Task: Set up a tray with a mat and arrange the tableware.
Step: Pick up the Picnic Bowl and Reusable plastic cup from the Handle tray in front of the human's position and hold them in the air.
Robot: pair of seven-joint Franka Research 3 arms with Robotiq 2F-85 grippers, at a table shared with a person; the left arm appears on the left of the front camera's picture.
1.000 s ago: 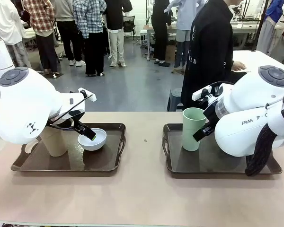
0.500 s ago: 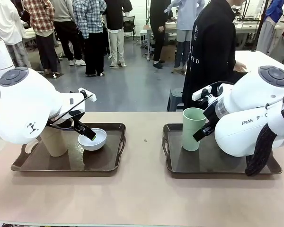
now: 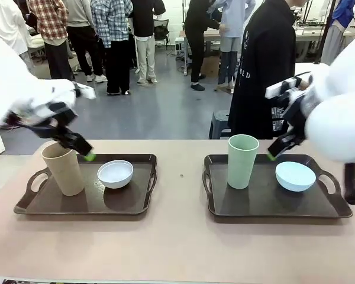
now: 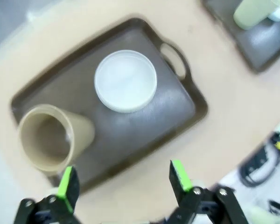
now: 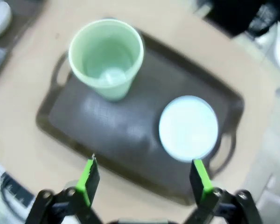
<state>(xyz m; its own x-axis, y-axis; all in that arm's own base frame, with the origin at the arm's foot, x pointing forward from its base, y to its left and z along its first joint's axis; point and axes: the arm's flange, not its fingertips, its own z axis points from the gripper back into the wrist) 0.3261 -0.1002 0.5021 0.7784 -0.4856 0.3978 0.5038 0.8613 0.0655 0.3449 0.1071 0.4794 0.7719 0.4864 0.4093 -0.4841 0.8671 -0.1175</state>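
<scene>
Hovering wide open, left hand [image 4: 122, 171] by tan cup [image 4: 56, 137], right hand [image 5: 143, 165] by light blue bowl [image 5: 188, 127].

A tan worktop [image 3: 177, 248] is seen across the foreground. Beyond it a smooth grey floor [image 3: 165, 112] is shown, brightly lit. A grey stool [image 3: 218, 123] is set just past the worktop's far edge, beside a person in black [image 3: 263, 71]. Farther back a group of standing people [image 3: 106, 41] is gathered, and cluttered benches [image 3: 310, 32] are ranged at the right.
</scene>
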